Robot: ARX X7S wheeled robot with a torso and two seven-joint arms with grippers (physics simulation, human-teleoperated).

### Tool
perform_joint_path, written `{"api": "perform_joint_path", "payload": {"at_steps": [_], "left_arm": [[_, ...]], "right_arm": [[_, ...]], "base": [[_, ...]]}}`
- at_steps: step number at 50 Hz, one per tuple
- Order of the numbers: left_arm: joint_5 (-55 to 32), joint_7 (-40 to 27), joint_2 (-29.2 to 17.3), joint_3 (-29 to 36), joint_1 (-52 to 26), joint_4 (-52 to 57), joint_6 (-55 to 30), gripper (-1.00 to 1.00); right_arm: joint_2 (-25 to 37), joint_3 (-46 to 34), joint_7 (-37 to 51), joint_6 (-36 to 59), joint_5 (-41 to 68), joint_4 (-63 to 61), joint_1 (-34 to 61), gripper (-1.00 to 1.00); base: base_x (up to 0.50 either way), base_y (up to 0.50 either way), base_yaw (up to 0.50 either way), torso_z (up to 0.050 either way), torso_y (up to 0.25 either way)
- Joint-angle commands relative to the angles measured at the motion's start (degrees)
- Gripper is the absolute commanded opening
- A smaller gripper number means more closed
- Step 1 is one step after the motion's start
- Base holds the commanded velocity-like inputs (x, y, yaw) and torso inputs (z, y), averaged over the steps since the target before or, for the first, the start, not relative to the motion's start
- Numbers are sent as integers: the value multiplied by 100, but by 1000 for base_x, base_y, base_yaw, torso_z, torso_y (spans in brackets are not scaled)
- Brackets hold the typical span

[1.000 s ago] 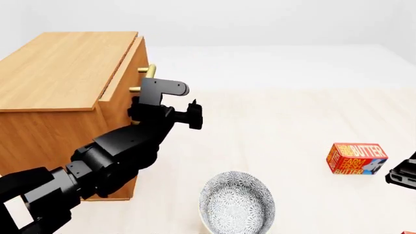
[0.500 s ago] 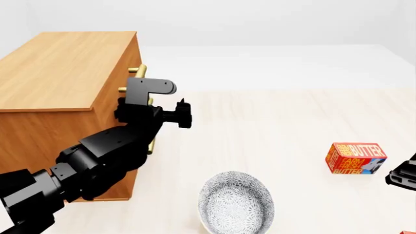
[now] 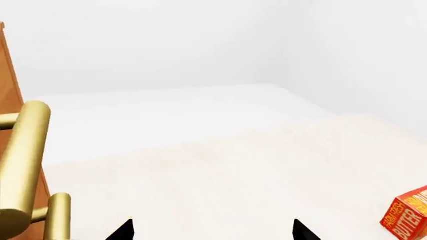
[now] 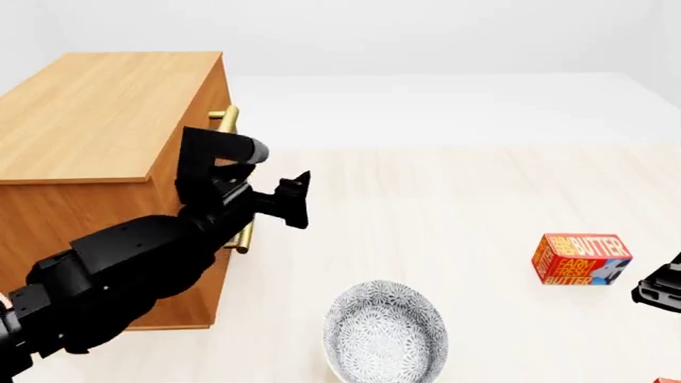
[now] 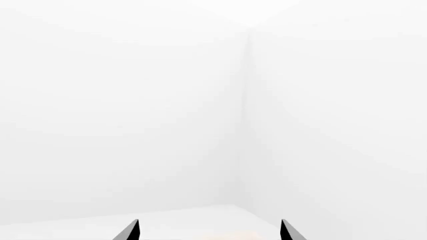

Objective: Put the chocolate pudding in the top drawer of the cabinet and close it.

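Observation:
The cabinet (image 4: 101,120) stands at the left of the head view. Its top drawer is seen edge-on, its front flush with the cabinet, and the drawer's brass handle (image 4: 228,120) sticks out to the right. My left gripper (image 4: 296,198) hangs open just right of the drawer fronts, below that handle, holding nothing. In the left wrist view the left gripper (image 3: 213,232) points past two brass handles (image 3: 23,165) over the bare floor. My right gripper (image 5: 209,232) is open and empty, facing a white wall; its body (image 4: 659,289) shows at the right edge. The chocolate pudding is out of view.
A patterned grey-and-white bowl (image 4: 385,335) lies on the floor near the front, right of the cabinet. An orange-red butter box (image 4: 580,259) stands at the right, also seen as the butter box (image 3: 407,216) in the left wrist view. The lower drawer's handle (image 4: 242,235) shows beside my left forearm.
The top drawer, slightly out a second ago, now sits flush with the cabinet. My left arm has swung left and its gripper has turned away from the handle.

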Motion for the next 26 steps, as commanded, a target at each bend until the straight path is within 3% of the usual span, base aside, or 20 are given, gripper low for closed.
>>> {"api": "perform_joint_path", "payload": {"at_steps": [1, 14, 26], "left_arm": [[-349, 933, -676, -124, -21, 1135, -161, 100], [-535, 1754, -1129, -279, 118, 1889, 42, 100], [152, 1103, -1741, -565, 545, 2781, 1051, 100]], "right_arm": [[-20, -38, -7, -7, -22, 39, 38, 100], [-34, -125, -2, 14, -63, 35, 103, 100], [13, -158, -1, 46, -138, -336, -23, 100]], "base": [[0, 0, 0, 0, 0], [0, 0, 0, 0, 0], [0, 0, 0, 0, 0]]}}
